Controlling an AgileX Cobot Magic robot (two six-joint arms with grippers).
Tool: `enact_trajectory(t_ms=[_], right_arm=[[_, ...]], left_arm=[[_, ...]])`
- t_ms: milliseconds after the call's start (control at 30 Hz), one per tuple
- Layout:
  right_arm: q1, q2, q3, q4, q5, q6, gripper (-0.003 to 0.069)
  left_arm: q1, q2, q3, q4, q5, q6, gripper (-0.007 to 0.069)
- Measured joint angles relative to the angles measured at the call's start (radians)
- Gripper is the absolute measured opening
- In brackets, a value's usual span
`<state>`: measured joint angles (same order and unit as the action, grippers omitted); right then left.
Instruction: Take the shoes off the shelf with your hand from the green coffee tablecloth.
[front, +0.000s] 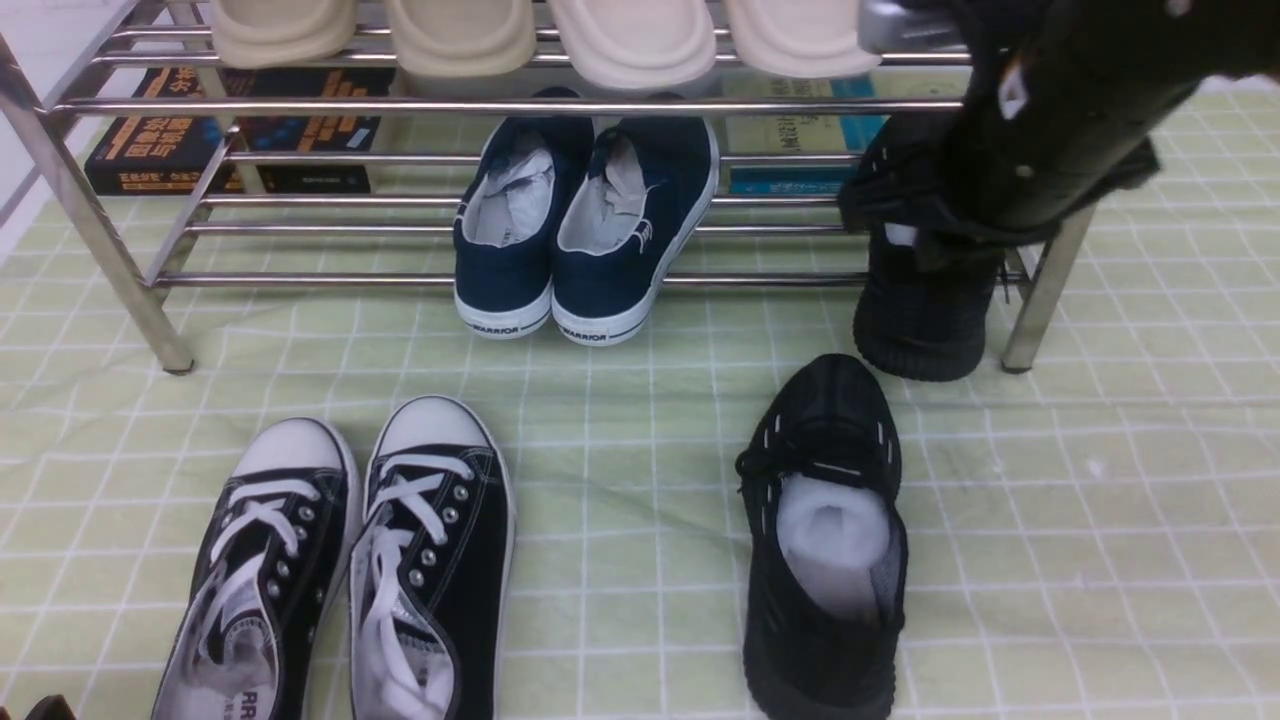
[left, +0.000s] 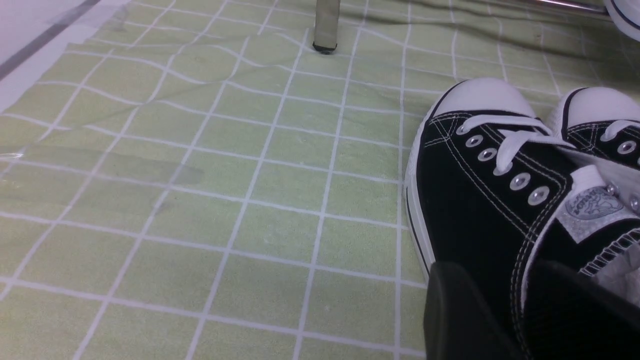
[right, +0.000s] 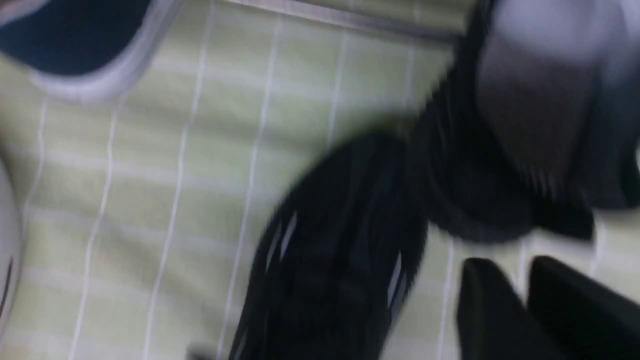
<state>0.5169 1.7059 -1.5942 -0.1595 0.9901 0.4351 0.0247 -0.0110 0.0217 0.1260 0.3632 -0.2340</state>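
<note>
Navy pair (front: 585, 230) at twelve o'clock reads WARRIOR; sneaker (front: 825, 540) at five. Left gripper (left: 500, 280) parted, right gripper (right: 510, 270) narrow, both empty.

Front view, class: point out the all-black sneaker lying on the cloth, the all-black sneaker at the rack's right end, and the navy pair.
all-black sneaker on the cloth (front: 822, 425): front view, laced upper.
all-black sneaker at the rack (front: 918, 335): front view, near rounded end.
navy pair (front: 600, 275): front view, right-hand shoe's heel.

Home-like test setup: steel shoe rack (front: 500, 105), navy sneakers (front: 590, 250), books (front: 160, 150), green checked tablecloth (front: 1100, 500).
</note>
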Motion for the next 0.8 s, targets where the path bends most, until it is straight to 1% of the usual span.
enact_trajectory(t_ms=[33,67,100,133,167,200,300,433,467,533,567,633,700,800], right_arm=[[-0.009,0.022,0.0,-0.016,-0.062,-0.005,0.0252],[-0.012,0.037,0.0,-0.037,-0.095,-0.005,0.0296],[-0.015,0.048,0.0,-0.051,-0.125,-0.005,0.0337],[-0.015,0.053,0.0,-0.059,-0.131,-0.005,0.0344],[-0.016,0.064,0.0,-0.075,-0.153,-0.005,0.0372],[-0.016,0.087,0.0,-0.116,-0.192,-0.004,0.0424],[-0.016,0.133,0.0,-0.171,-0.24,0.016,0.0467],[-0.016,0.19,0.0,-0.262,-0.281,0.088,0.0474],[-0.016,0.192,0.0,-0.268,-0.284,0.1,0.0473],[-0.016,0.231,0.0,-0.351,-0.299,0.18,0.0459],[-0.016,0.233,0.0,-0.357,-0.3,0.191,0.0454],[-0.016,0.258,0.0,-0.415,-0.305,0.25,0.0411],[-0.016,0.269,0.0,-0.43,-0.307,0.278,0.0348],[-0.016,0.273,0.0,-0.436,-0.313,0.291,0.0169]], left_arm=[[0.0,0.0,0.0,0.0,0.0,0.0,0.0239],[0.0,0.0,0.0,0.0,0.0,0.0,0.0239],[0.0,0.0,0.0,0.001,0.0,0.0,0.0239],[0.0,0.0,0.0,0.001,0.0,0.0,0.0239],[0.0,0.0,0.0,0.003,0.0,0.0,0.0239],[0.0,0.0,0.0,0.006,0.0,0.0,0.0239],[0.0,0.0,0.0,0.012,0.0,0.0,0.0239],[0.0,0.0,0.0,0.02,0.0,0.0,0.0239],[0.0,0.0,0.0,0.021,0.0,0.0,0.0239],[0.0,0.0,0.0,0.022,0.0,0.0,0.0239],[0.0,0.0,0.0,0.022,0.0,0.0,0.0239],[0.0,0.0,0.0,0.022,0.0,0.0,0.0239],[0.0,0.0,0.0,0.022,0.0,0.0,0.0239],[0.0,0.0,0.0,0.022,0.0,0.0,0.0239]])
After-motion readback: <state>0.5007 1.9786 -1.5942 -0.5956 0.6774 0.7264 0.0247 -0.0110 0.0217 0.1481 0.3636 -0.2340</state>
